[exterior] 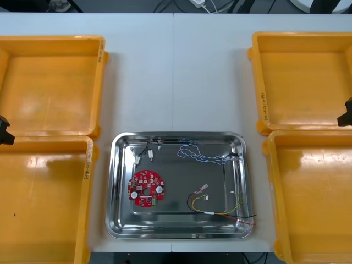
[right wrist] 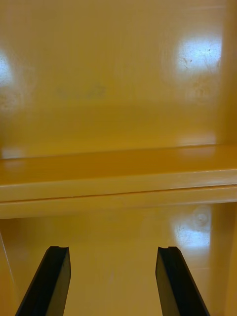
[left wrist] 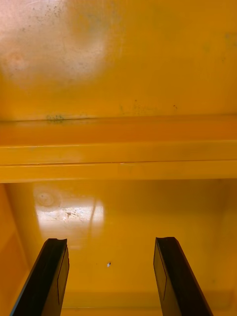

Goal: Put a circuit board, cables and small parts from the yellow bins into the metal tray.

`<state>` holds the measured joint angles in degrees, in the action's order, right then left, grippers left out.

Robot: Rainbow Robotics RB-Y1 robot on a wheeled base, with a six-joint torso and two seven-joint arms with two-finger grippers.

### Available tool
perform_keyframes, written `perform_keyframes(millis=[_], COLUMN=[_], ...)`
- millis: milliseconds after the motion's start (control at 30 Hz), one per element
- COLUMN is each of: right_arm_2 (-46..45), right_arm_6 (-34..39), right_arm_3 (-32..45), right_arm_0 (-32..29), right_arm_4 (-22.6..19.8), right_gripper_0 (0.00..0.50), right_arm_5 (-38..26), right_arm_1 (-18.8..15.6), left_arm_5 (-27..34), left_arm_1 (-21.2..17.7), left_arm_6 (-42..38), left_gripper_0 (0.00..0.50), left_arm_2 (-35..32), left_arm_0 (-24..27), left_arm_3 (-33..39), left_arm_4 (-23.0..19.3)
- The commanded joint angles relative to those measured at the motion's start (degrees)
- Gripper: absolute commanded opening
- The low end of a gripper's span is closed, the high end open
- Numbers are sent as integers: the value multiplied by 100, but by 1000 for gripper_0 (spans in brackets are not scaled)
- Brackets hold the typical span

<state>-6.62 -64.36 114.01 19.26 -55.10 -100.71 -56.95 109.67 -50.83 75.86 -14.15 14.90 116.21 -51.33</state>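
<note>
The front camera hung above the table point(exterior: 175, 82) and looked steeply down from well off, taking in the metal tray point(exterior: 116, 190) at the near middle and the yellow bins point(exterior: 52, 82) at both sides. The wrist cameras sat just behind the left hand point(left wrist: 111, 242) and the right hand point(right wrist: 113, 249), facing past them at bin floors from close by. Each shared with the front view the adjoining rims point(right wrist: 118, 182) of that side's two bins.

The left pair of rectangular yellow plastic bins point(exterior: 55, 39) runs off the front view's left edge, the right pair point(exterior: 302, 34) off its right edge. There the left end effector point(exterior: 4, 132) and right end effector point(exterior: 345, 114) show as black stubs. The small metal parts point(exterior: 144, 154) are too small to identify.
</note>
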Motion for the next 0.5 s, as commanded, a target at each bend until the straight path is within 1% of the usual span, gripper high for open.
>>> perform_keyframes(millis=[33, 500], right_arm_2=[-199, -199], right_arm_6=[11, 11], right_arm_3=[51, 51], right_arm_0=[-36, -36], right_arm_4=[17, 17], right_gripper_0=[500, 500], right_arm_5=[43, 43], right_arm_1=[-282, -282], left_arm_5=[33, 33], left_arm_1=[-279, -279], left_arm_6=[429, 429], left_gripper_0=[500, 500], left_arm_2=[-185, -185], left_arm_0=[-75, -75], left_arm_3=[59, 59], left_arm_4=[-44, -44])
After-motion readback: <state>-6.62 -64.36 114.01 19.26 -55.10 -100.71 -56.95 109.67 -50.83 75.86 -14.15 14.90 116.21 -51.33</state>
